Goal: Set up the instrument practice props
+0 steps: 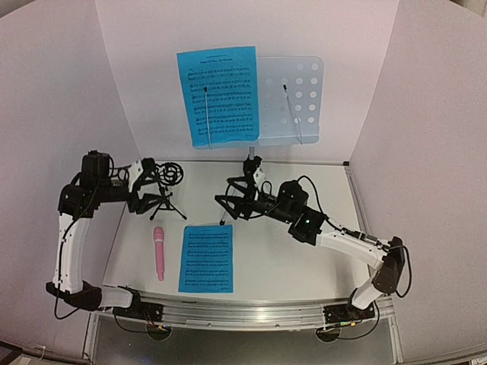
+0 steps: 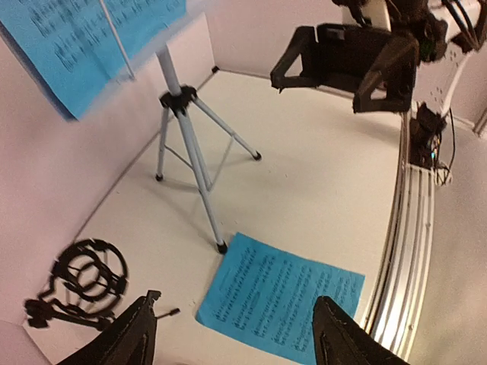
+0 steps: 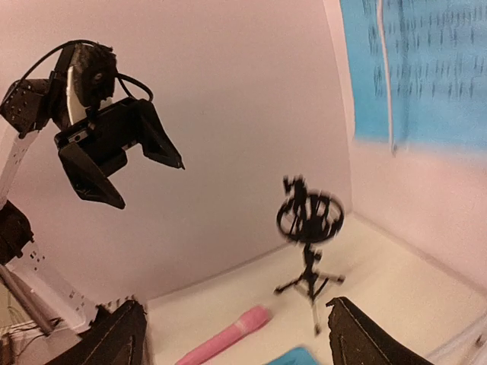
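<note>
The pale-blue perforated music stand stands at the back on a slim tripod. One bright-blue sheet rests on its left half. A second blue sheet lies flat on the table; it also shows in the left wrist view. The pink microphone lies to its left, also seen in the right wrist view. The small black ring-topped tripod stands upright at the back left. My left gripper is open and empty just left of it. My right gripper is open and empty, raised mid-table near the stand's legs.
White walls close in the back and both sides of the table. A metal rail runs along the near edge. The stand's tripod legs spread over the back middle of the table.
</note>
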Robot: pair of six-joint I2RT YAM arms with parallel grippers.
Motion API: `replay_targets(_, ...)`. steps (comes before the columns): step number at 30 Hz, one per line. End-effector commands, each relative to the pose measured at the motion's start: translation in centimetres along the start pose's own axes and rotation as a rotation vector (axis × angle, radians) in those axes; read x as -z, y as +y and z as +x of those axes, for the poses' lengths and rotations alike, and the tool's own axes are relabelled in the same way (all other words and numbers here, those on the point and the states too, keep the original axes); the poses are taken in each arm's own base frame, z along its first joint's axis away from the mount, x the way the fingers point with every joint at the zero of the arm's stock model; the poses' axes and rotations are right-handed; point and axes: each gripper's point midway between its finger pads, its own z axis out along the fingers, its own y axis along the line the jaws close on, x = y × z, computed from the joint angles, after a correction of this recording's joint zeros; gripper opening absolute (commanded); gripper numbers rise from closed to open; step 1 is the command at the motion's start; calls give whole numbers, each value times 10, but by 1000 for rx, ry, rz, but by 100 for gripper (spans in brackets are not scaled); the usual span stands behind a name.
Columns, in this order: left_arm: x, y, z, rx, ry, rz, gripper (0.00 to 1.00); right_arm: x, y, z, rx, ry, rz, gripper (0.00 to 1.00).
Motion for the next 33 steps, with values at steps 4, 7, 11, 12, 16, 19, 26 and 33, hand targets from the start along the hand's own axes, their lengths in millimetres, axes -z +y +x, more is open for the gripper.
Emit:
replay_targets(4,-12,-66,193,125,496,158,70,30,-13,154,-420,425,198,81)
replay_targets(7,-21,-79,240,125,551,171,70,37,-22,205,-499,520,259,81)
replay_targets(11,-42,-91,277,101,520,182,70,41,-46,270,-643,630,349,82)
replay_targets(12,-47,-92,283,80,509,182,70,42,-57,282,-694,643,380,81)
replay_targets(16,-72,-90,297,-14,453,167,70,43,-94,315,-714,665,485,79)
replay_targets(19,-86,-93,303,-57,429,180,69,38,-112,329,-753,673,510,77)
replay_targets(26,-96,-99,289,9,368,208,70,31,-146,361,-802,684,527,73)
replay_targets(33,-100,-92,273,95,312,167,71,17,-163,379,-852,665,457,67)
